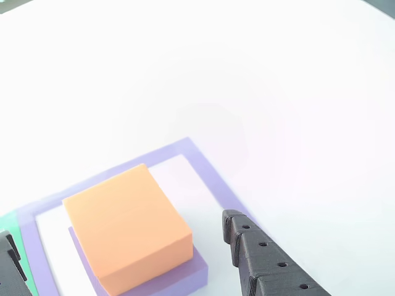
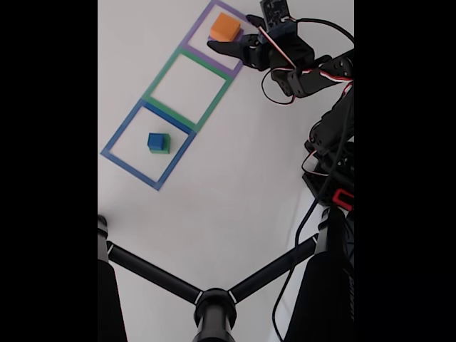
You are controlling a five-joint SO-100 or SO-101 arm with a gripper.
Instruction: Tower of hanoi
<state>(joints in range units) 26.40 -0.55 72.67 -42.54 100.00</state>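
Orange block (image 1: 126, 225), matte, light and rigid-looking, sits on the purple block (image 1: 185, 277) at the fixed view's twelve o'clock, between the spread jaws of the gripper (image 1: 120, 246), best pinched on opposite flat sides.

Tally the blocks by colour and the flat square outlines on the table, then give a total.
Orange block: 1
Purple block: 1
Blue block: 1
Green block: 1
Flat square outlines: 3, namely purple outline, green outline and blue outline
Total: 7
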